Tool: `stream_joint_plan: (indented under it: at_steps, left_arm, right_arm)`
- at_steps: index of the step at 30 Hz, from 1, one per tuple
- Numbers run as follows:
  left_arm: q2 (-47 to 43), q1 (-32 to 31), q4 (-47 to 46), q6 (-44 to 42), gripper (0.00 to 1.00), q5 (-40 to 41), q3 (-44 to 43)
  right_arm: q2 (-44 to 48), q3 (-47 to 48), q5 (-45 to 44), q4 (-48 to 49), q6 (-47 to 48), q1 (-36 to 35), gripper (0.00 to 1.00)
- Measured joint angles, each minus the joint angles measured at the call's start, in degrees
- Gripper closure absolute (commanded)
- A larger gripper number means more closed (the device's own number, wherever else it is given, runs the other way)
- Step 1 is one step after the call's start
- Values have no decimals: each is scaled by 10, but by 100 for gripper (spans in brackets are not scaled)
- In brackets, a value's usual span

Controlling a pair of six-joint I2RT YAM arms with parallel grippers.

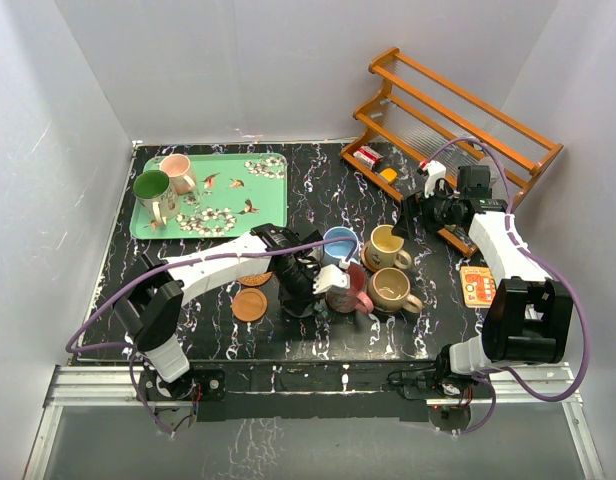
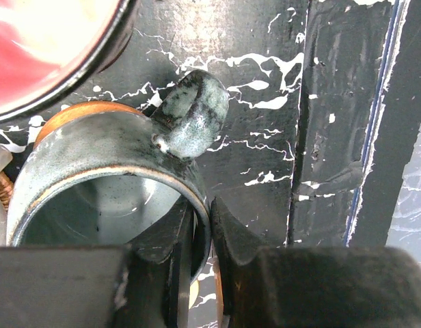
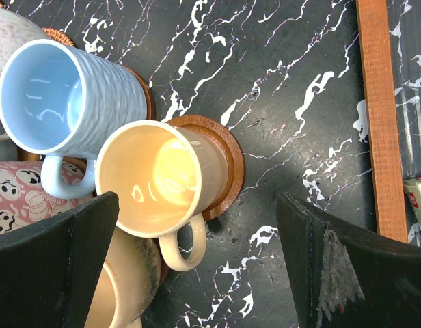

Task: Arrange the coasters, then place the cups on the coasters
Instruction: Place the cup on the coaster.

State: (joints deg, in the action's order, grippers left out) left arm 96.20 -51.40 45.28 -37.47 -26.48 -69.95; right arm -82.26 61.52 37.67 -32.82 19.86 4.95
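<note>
A mint-green tray (image 1: 273, 205) printed with birds and white flowers lies at the upper left of the black, white-veined marble counter (image 1: 318, 185). An orange-brown slatted wooden rack (image 1: 458, 105) stands at upper right, with a small red-and-white box (image 1: 367, 156) at its lower left end. A square orange card (image 1: 477, 285) lies near the counter's right edge.

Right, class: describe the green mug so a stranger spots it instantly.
At the table's far left corner lies a mint-green tray with birds. Two mugs stand on its left end. The green mug is the nearer one, dark green beside a pale pink mug.
</note>
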Motion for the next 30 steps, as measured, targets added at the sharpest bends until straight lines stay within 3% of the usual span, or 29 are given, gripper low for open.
stream_joint_plan:
  at_steps: [30]
  left_arm:
    - [23, -1, 45, -9, 97, 19, -34]
  right_arm:
    - [-4, 0, 2, 0, 0, 0, 2]
